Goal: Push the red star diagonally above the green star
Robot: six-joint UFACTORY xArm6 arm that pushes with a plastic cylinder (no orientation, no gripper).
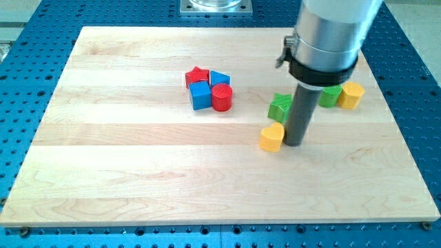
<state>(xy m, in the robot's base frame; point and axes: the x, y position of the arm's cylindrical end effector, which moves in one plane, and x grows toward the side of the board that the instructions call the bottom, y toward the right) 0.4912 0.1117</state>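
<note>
The red star [196, 75] lies left of the board's middle, at the top left of a tight cluster with a blue block [220, 78], a blue cube [200, 96] and a red cylinder [222, 98]. The green star [280, 107] lies to the view's right, partly hidden behind the rod. My tip [295, 142] rests on the board just below and right of the green star, touching or nearly touching the right side of a yellow block [271, 137]. The red star is far to the tip's left.
A green block [331, 96] and a yellow block [352, 95] sit side by side at the right, partly behind the arm's grey body [329, 34]. The wooden board [138, 179] lies on a blue perforated table.
</note>
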